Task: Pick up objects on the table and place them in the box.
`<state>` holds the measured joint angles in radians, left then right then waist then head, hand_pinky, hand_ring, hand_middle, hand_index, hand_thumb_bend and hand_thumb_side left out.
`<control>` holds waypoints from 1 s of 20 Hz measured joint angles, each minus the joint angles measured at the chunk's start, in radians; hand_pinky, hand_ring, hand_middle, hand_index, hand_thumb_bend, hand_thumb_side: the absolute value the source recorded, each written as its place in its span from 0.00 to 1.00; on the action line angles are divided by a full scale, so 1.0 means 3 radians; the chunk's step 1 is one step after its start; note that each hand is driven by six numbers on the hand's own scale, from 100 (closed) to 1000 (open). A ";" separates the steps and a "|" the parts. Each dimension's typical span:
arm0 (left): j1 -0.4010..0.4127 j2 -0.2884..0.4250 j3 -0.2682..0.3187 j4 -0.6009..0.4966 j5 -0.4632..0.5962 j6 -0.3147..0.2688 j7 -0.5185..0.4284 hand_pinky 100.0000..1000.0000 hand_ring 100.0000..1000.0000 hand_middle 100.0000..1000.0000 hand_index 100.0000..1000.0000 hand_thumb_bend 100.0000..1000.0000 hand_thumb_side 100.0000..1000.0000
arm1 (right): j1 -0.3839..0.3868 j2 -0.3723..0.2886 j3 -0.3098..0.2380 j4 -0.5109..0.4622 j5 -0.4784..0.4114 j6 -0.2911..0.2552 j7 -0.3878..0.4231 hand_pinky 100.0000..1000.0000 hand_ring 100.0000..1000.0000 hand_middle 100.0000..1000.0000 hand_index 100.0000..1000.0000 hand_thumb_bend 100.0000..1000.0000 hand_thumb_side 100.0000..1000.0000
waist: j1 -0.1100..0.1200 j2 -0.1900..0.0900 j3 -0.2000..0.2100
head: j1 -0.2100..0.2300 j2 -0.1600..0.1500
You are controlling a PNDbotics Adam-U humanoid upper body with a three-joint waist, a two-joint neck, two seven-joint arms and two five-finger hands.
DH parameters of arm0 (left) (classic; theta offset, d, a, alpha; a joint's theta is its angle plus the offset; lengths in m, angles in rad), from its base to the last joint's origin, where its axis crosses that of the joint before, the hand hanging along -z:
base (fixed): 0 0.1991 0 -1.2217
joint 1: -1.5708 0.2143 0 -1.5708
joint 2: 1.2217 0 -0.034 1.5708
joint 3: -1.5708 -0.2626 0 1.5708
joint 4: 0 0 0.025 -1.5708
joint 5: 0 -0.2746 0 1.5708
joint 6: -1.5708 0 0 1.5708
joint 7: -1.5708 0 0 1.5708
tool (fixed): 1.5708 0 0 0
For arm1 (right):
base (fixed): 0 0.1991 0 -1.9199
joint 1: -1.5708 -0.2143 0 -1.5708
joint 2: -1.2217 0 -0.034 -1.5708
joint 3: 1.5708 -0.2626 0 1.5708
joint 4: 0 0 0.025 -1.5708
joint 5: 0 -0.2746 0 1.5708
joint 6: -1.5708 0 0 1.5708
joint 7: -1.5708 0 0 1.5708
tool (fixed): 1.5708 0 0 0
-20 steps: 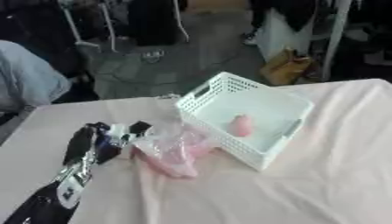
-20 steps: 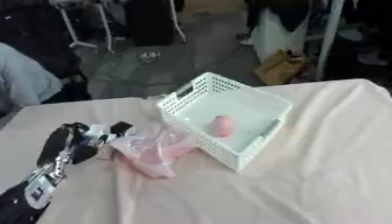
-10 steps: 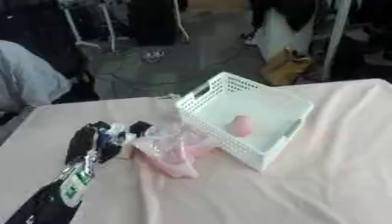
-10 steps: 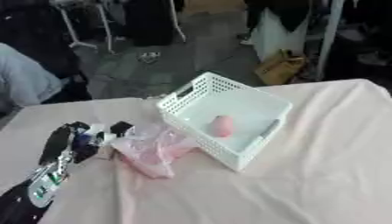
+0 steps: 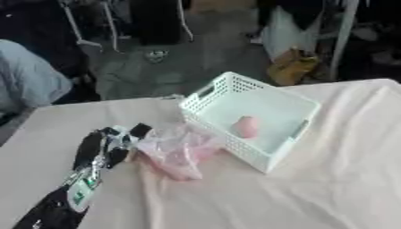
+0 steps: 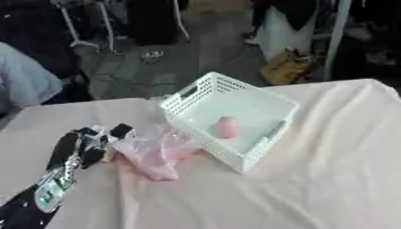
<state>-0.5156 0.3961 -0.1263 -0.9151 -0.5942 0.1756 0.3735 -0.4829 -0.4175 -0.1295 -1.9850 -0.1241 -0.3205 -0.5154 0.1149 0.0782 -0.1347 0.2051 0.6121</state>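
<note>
A white slatted basket (image 5: 205, 95) stands at the middle of the table, with a small pink rounded object (image 5: 246, 126) lying inside it. Against the basket's left wall a crumpled clear-pink plastic bag (image 5: 178, 152) lies on the cloth. My left arm comes in from the lower left corner. Its black and silver left hand (image 5: 106, 144) sits right at the bag's left edge and touches it. Blur hides whether it holds the bag. My right hand shows in neither view.
A pale pink cloth (image 5: 313, 192) covers the table, wrinkled near the bag. The table's far edge runs just behind the basket. Beyond it are the floor, chair legs, a brown bag (image 5: 291, 67) and a person's grey sleeve (image 5: 31, 85) at the left.
</note>
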 measured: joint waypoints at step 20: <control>0.0058 -0.0037 -0.0026 -0.0151 -0.0035 0.0147 0.0266 0.00 0.00 0.00 0.11 0.15 0.40 | 0.0001 0.0000 0.0000 0.0000 -0.0018 0.0009 0.0009 0.83 0.92 0.81 0.82 0.00 0.73 | 0.0000 0.0003 -0.0003 | 0.0009 0.0000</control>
<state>-0.4981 0.3849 -0.1340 -0.9605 -0.6048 0.2196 0.4533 -0.4826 -0.4175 -0.1294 -1.9850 -0.1295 -0.3178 -0.5127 0.1149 0.0791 -0.1358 0.2078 0.6121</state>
